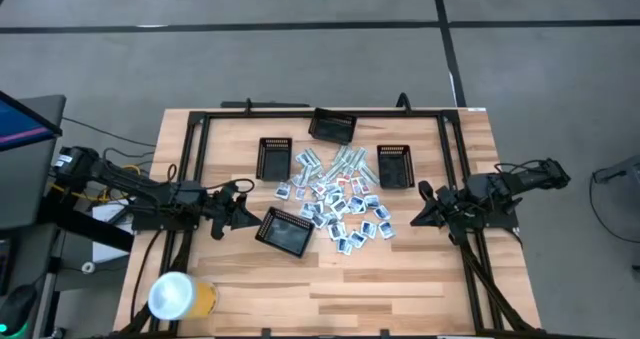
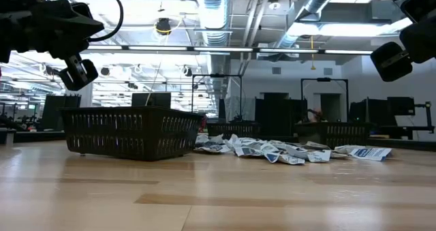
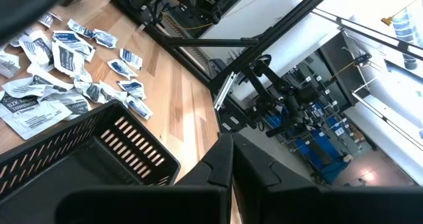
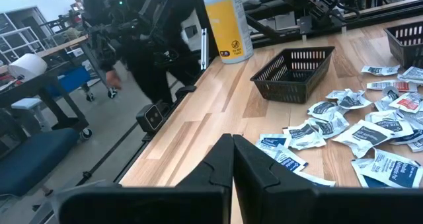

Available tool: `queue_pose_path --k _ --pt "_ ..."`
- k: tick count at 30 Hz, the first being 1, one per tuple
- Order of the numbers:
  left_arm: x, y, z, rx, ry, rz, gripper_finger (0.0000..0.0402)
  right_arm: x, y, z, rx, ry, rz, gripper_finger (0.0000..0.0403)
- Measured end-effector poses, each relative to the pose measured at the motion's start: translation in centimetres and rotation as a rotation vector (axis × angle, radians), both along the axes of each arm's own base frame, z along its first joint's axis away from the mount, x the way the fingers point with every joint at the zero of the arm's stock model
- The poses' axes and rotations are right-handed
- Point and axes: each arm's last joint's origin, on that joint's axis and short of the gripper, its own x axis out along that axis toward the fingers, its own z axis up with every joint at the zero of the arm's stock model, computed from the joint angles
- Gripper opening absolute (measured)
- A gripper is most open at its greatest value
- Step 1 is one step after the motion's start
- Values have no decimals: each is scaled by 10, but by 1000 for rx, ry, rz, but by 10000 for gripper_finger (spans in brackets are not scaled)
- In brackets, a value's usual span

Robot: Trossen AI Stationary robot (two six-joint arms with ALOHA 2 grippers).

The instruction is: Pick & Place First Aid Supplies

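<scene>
Packets (image 1: 338,201) of first aid supplies lie heaped loose at mid-desk, ringed by four black mesh trays: nearest tray (image 1: 286,230) toward the left edge, three more (image 1: 333,127) toward the far edge. None yet lifted, by appearance; picking step judged not begun.

Recommended for the step: open fingers before descent, single out one packet at the pile's fringe, come straight down, avoid dragging neighbours, clear the tray rim on release.

Left hand (image 1: 240,217): clenched, empty, raised off the desk just beside the nearest tray, touching nothing. Right hand (image 1: 424,211): clenched likewise, empty, poised off the pile's right flank near the right edge. Yellow-labelled bottle (image 1: 181,297) stands at the near-left corner.
</scene>
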Motion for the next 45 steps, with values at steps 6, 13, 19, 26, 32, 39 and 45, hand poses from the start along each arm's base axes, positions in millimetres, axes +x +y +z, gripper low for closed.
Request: queue_pose_path --k 6,13,19,26,32,39,45 --pt "0 0 0 0 0 0 8 0 0 0 0 0 0 0" --pt "0 0 0 0 0 0 8 0 0 0 0 0 0 0" --pt "0 0 0 -1 -2 0 8 0 0 0 0 0 0 0" --pt "0 1 3 -10 -28 20 8 0 0 0 0 0 0 0" --pt "1 5 4 -20 -33 94 8 0 0 0 0 0 0 0" --pt "3 21 2 13 -25 241 8 0 0 0 -2 2 -8 0" --pt "6 34 -1 3 11 461 8 3 -17 1 -168 -27 -467 0"
